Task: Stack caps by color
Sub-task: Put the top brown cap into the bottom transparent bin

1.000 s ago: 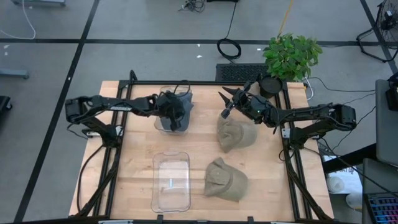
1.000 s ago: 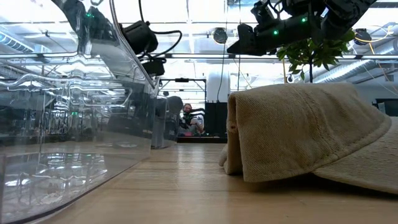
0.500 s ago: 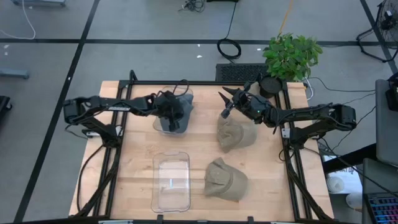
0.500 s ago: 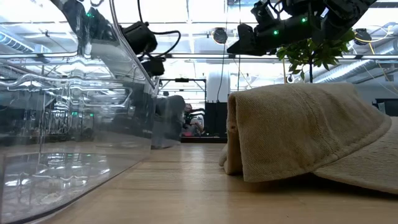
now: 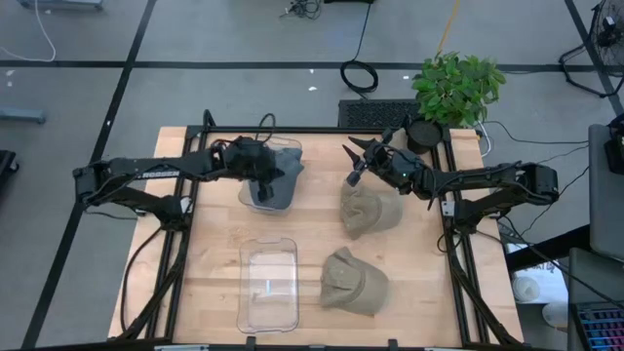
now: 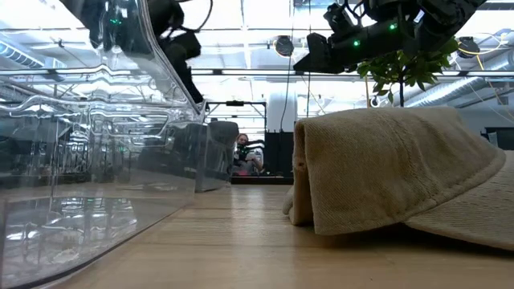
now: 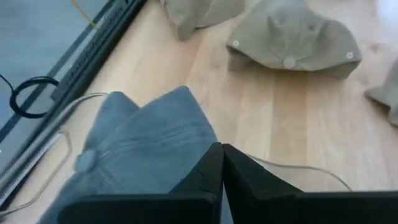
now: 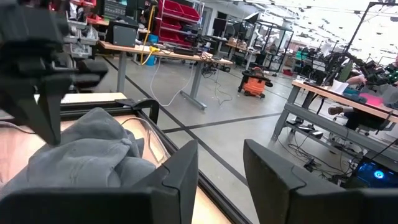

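**Blue-grey caps sit in the far bin, tan caps lie on the bare wood**

Wooden counter (image 5: pixel 214 273) planks fill the overhead picture, framed by dark rails, with grey floor and a potted plant (image 5: pixel 456 88) beyond the far edge. Two clear bins rest on the counter's middle strip. The far bin (image 5: pixel 255 198) holds a heap of blue-grey caps (image 5: pixel 278 168), and the near bin (image 5: pixel 267 283) sits close to the near edge.

The left end effector (image 5: pixel 261 168) hangs over the far bin, right above the blue-grey heap. In the left wrist view its two dark fingers (image 7: pixel 205 174) are pressed together with nothing between them, the blue-grey fabric just beneath.

The right end effector (image 5: pixel 355 162) hovers near the far edge, above and slightly beyond a tan cap (image 5: pixel 369 209) on the counter's right half. Its fingers (image 8: pixel 180 168) stand apart and hold nothing.

A second tan cap (image 5: pixel 354 281) lies nearer the near edge, just beside the near bin, well apart from both end effectors.
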